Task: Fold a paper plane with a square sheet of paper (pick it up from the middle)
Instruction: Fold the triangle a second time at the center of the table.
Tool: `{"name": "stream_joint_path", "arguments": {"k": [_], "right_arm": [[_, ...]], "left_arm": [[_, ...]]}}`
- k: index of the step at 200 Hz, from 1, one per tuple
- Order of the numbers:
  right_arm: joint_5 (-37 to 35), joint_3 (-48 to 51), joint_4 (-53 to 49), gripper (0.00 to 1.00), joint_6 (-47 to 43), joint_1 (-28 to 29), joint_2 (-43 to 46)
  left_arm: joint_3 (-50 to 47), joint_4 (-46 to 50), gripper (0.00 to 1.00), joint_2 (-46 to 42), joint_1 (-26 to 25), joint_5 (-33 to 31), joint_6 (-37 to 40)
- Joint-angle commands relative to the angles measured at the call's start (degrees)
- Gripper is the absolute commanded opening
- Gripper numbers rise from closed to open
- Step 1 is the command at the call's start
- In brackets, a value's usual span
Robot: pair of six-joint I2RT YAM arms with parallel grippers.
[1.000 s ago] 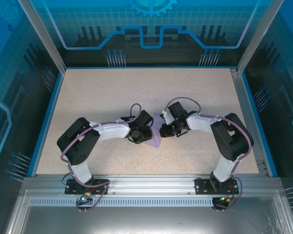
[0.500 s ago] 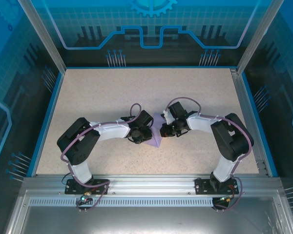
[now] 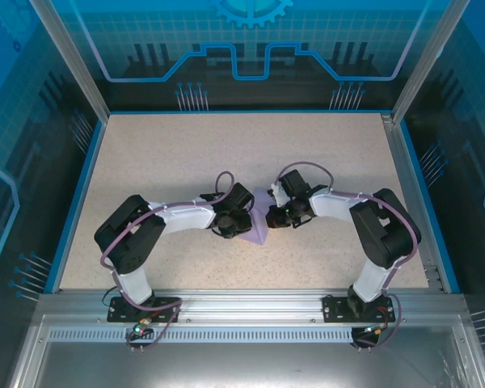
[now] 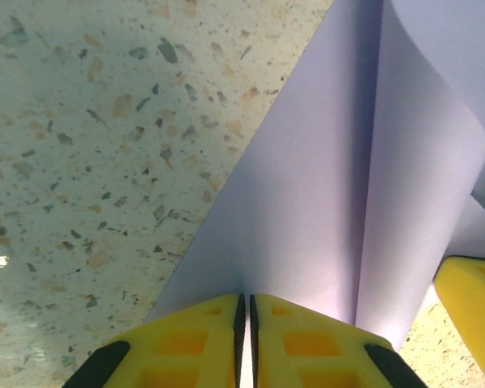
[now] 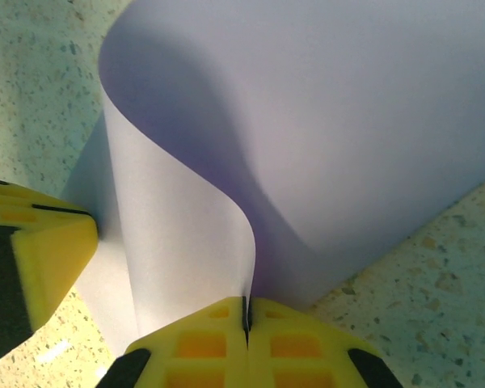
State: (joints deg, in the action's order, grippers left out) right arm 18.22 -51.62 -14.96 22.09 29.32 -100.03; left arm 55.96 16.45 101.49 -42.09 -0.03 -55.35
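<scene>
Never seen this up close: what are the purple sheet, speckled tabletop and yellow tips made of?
The purple sheet looks like thin matte paper: it curls and keeps a crease. The tabletop seems speckled stone-look laminate or terrazzo, faintly glossy; unclear which. The yellow tips of the left tool look like matte moulded plastic, given their recessed pockets.

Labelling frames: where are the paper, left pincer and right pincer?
square sheet of paper (image 4: 307,202), left wrist view, flat panel
left pincer (image 4: 244,303), left wrist view, between shut fingertips
right pincer (image 5: 246,311), right wrist view, between shut fingertips
</scene>
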Motion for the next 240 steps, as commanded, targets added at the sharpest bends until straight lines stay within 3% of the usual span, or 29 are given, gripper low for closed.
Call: {"name": "stream_joint_path", "arguments": {"k": [1,80,240], "right_arm": [[0.33,-1.03,-0.33,0.05,0.07,0.62,-1.02],[1.26,-1.19,-0.51,0.05,-0.53,0.82,1.79],[-1.08,-2.19,-2.27,0.05,-0.69,0.83,-3.09]], "left_arm": [[0.20,1.83,0.13,0.75,-0.39,-0.93,1.01],[0.45,2.10,0.13,1.15,-0.46,-0.88,1.39],[-0.05,1.46,0.15,0.56,-0.59,-0.93,1.21]]}}
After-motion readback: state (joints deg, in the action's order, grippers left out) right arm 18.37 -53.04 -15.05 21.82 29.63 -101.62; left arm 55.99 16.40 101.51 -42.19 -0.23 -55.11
